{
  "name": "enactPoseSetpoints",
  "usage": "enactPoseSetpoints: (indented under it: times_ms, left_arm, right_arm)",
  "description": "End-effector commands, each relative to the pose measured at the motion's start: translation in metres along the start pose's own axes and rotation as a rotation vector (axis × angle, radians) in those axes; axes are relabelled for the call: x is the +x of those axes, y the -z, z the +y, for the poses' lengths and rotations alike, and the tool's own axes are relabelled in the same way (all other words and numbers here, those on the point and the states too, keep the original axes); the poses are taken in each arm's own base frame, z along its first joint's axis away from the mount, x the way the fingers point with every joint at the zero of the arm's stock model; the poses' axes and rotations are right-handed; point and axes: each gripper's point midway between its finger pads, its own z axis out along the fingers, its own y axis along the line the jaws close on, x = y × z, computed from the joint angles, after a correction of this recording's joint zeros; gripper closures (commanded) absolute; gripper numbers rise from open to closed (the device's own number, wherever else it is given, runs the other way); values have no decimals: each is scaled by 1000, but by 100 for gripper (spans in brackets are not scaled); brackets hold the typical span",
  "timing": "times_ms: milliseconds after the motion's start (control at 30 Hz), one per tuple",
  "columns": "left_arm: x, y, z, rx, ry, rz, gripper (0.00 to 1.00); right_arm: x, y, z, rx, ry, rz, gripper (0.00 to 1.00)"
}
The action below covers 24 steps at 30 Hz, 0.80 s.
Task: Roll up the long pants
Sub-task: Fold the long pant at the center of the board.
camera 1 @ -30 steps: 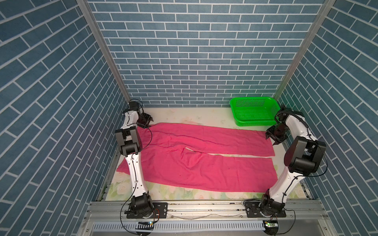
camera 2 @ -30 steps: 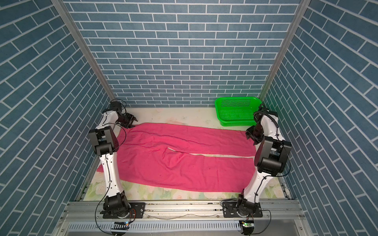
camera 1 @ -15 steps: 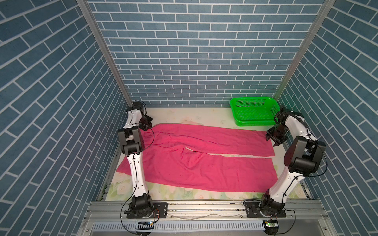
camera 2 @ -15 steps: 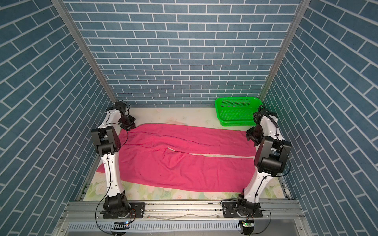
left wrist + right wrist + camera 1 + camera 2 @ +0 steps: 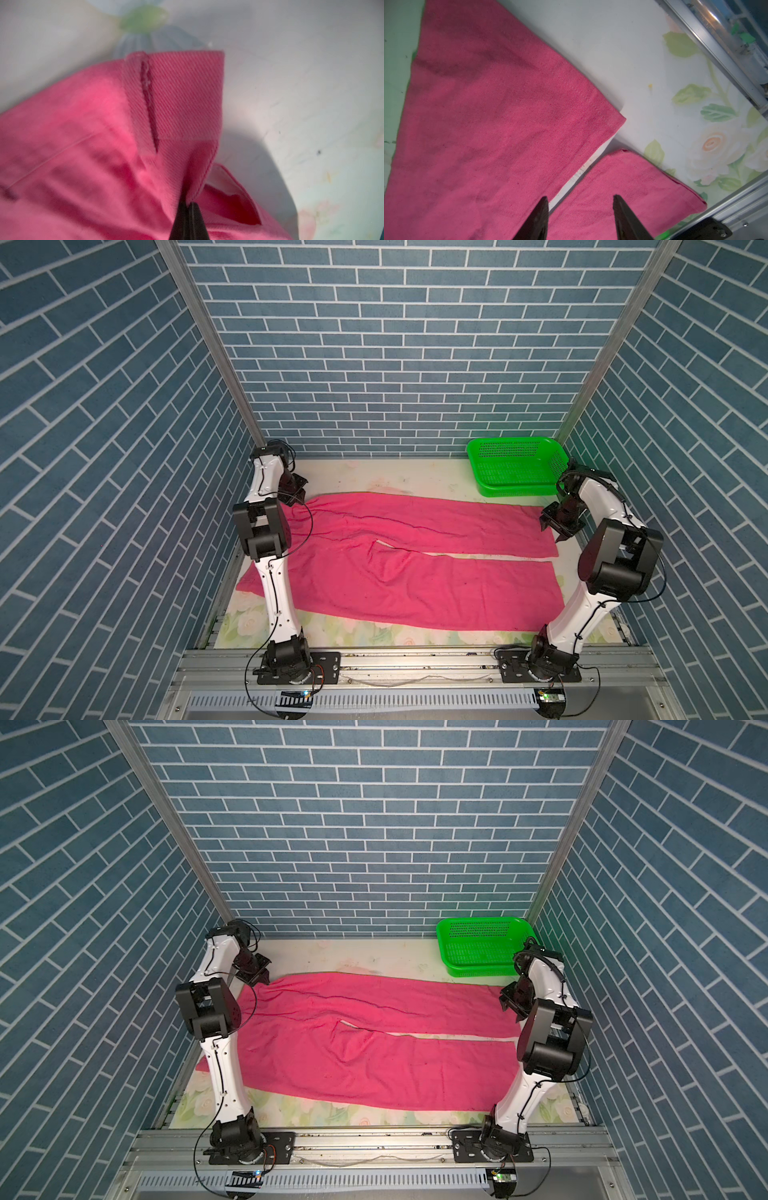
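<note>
The left gripper [image 5: 188,205] was pinched tight on the waistband corner of the pants [image 5: 399,572] at the far left. The pants lay flat and unrolled on the table [image 5: 374,472], waist left, legs running right. The right gripper [image 5: 579,199] hung spread over the leg ends, holding nothing. Step judged: securing corners. The next move would need the right gripper lowered onto a hem.

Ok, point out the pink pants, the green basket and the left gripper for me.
long pants [image 5: 415,585]: in a top view, middle of the near leg.
green basket [image 5: 517,489]: in a top view, its front wall.
left gripper [image 5: 188,204]: left wrist view, between the shut fingertips pinching the pants' edge.
</note>
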Motion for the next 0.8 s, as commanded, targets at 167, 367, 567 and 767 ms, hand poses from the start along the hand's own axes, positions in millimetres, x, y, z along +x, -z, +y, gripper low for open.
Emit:
enactPoseSetpoints:
  times_ms: [167,367,567,767]
  left_arm:
    - [33,51,35,-37,-68,-40,100]
    - [38,47,38,-49,-97,-46,100]
    - [44,34,38,-60,-128,-29,100]
    - [50,30,46,-84,-168,-14,100]
  right_arm:
    - [-18,-1,25,-143,29,-59,43]
    - [-29,-11,56,-349,-101,-32,35]
    - [-55,-26,64,-450,-296,-25,36]
    - [-92,-30,87,-572,-485,-12,40]
